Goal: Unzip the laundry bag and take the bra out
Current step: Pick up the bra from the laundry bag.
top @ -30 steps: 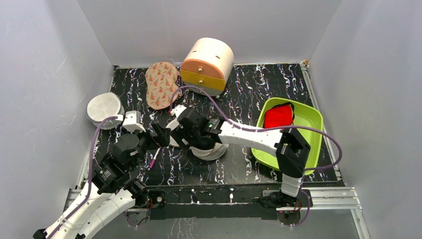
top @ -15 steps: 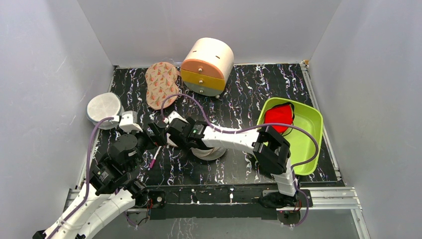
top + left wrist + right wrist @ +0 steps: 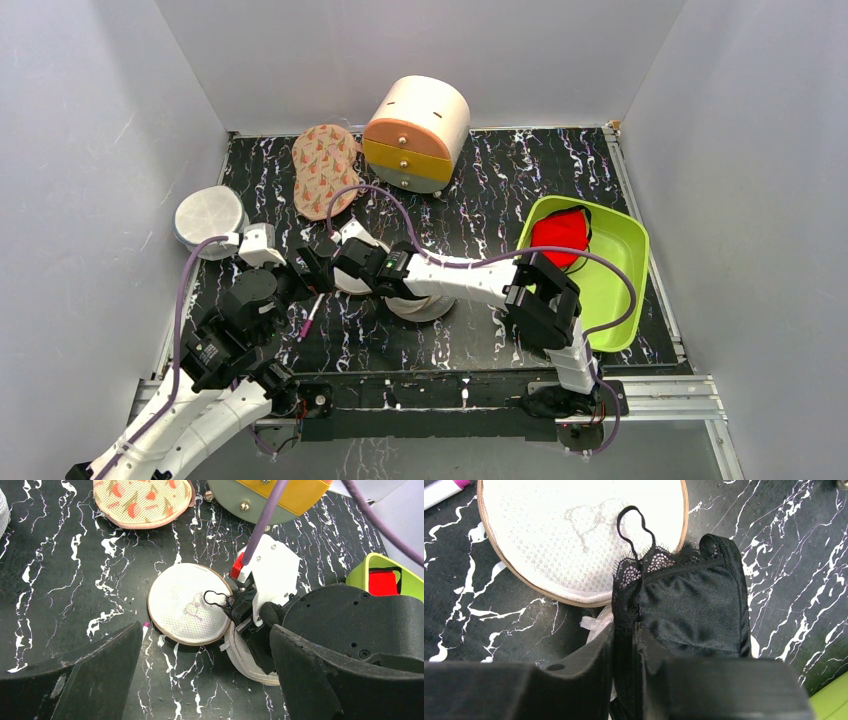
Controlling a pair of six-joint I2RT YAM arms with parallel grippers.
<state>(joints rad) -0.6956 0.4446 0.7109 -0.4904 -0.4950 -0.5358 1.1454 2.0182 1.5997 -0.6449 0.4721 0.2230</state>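
Note:
The laundry bag lies unzipped mid-table, its round mesh lid (image 3: 569, 540) flipped out flat to the left of the base (image 3: 428, 306). A black lace bra (image 3: 694, 605) with a thin strap loop spills from the base over the lid's edge. My right gripper (image 3: 626, 635) is shut on the bra's lace edge, which is pinched between the two fingers. In the top view the right gripper (image 3: 350, 262) sits over the seam between lid and base. My left gripper (image 3: 206, 630) hovers open just left of the lid and holds nothing. A red folded garment (image 3: 558, 235) lies in the green tray (image 3: 622, 275).
A peach-and-yellow round drawer box (image 3: 417, 132) stands at the back, with a carrot-print pad (image 3: 323, 170) to its left. A white round mesh case (image 3: 209, 217) sits at the far left edge. A pink-tipped pen (image 3: 308, 318) lies near the left gripper.
The right gripper has closed on the black bra at the bag. The right arm's elbow swung left, away from the tray. The left gripper edged a little to the back left.

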